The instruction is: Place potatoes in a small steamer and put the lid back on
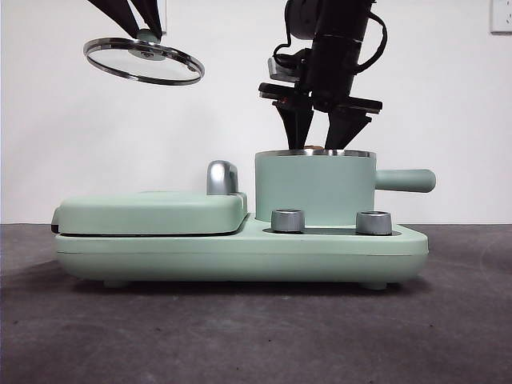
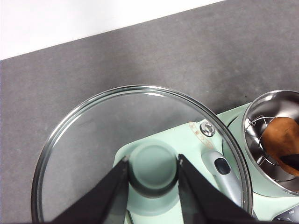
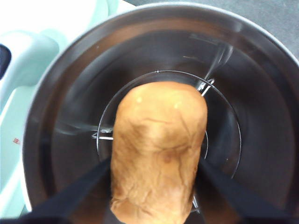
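The small steamer (image 1: pixel 316 188), a mint-green pot with a steel rim, stands on the right of the cooker base. My right gripper (image 1: pixel 320 132) hangs over its mouth, jaws dipping to the rim. In the right wrist view the jaws are opening on both sides of the orange-brown potato (image 3: pixel 159 149), which is down inside the steel bowl (image 3: pixel 70 93) above a wire rack. My left gripper (image 1: pixel 146 34) holds the clear glass lid (image 1: pixel 144 62) high at the left, tilted, jaws shut on its green knob (image 2: pixel 153 170). The left wrist view also shows the potato (image 2: pixel 282 140) in the steamer (image 2: pixel 261 116).
A flat mint-green griddle cover (image 1: pixel 152 212) lies on the left of the base (image 1: pixel 240 252), with a chrome handle (image 1: pixel 222 178) behind it. Two steel dials (image 1: pixel 288 220) (image 1: pixel 374 222) sit at the front. The steamer's side handle (image 1: pixel 404 180) points right.
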